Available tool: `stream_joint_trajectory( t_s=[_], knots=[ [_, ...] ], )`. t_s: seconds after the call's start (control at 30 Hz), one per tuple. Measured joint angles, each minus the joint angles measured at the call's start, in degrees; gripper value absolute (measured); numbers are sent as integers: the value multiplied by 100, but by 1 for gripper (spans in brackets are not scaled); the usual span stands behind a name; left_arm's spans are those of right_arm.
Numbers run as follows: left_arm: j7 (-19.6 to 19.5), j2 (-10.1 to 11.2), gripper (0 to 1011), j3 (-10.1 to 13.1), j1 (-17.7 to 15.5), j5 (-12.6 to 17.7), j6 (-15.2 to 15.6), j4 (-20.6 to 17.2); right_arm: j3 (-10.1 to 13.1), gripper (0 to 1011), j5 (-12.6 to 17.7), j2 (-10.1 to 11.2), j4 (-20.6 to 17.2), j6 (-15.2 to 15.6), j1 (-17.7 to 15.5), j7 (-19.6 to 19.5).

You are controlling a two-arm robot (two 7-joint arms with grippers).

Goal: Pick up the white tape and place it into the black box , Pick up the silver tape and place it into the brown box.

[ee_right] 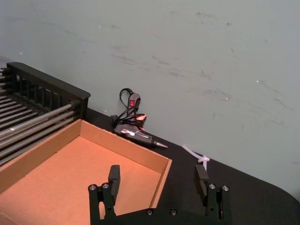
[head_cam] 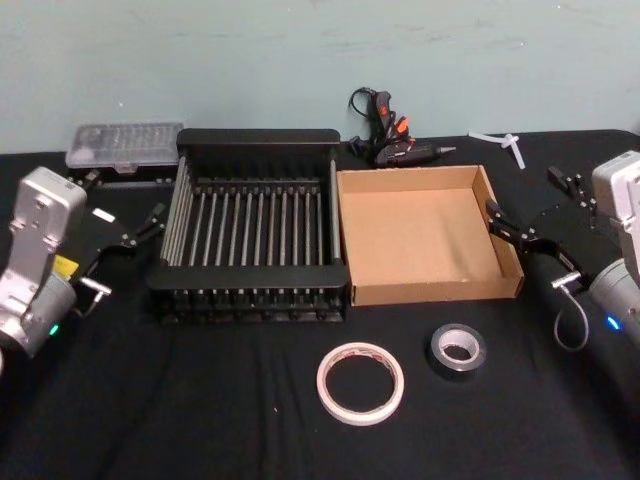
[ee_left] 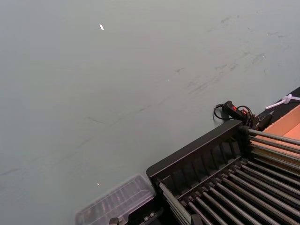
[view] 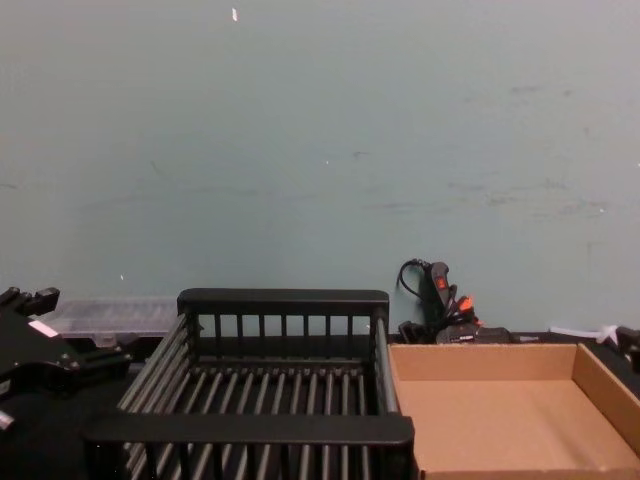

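The white tape [head_cam: 360, 383] lies flat on the black cloth near the front edge. The smaller silver tape [head_cam: 457, 350] lies just to its right. Behind them the black box [head_cam: 250, 277] and the brown box [head_cam: 420, 235] stand side by side, and both hold nothing. My left gripper [head_cam: 120, 197] hovers open beside the crate's left wall, far from both tapes. Over the right wall of the brown box [ee_right: 56, 178] hangs my right gripper [ee_right: 158, 180], open, with one finger over the cardboard floor and the other over the cloth.
A clear plastic case [head_cam: 125, 143] sits at the back left. A glue gun with a coiled cord [head_cam: 395, 140] and a white zip tie [head_cam: 500, 140] lie along the back edge, against the pale green wall. Black cloth covers the table.
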Motion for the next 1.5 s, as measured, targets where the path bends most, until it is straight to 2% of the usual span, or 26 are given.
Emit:
stream_joint_trajectory(
  t_s=[0.57, 1.1, 1.23, 1.5],
  knots=[
    [0, 0, 1001, 0, 0, 0, 0, 0, 331, 1002, 188, -78, -692, 360, -411, 139],
    [0, 0, 1001, 0, 0, 0, 0, 0, 630, 1003, 503, -107, -1563, 1281, -898, 353],
    [0, 0, 1001, 0, 0, 0, 0, 0, 692, 1003, 605, -108, -1796, 1666, -1034, 417],
    [0, 0, 1001, 0, 0, 0, 0, 0, 770, 1002, 658, -169, -2065, 2237, -1229, 388]
  ],
)
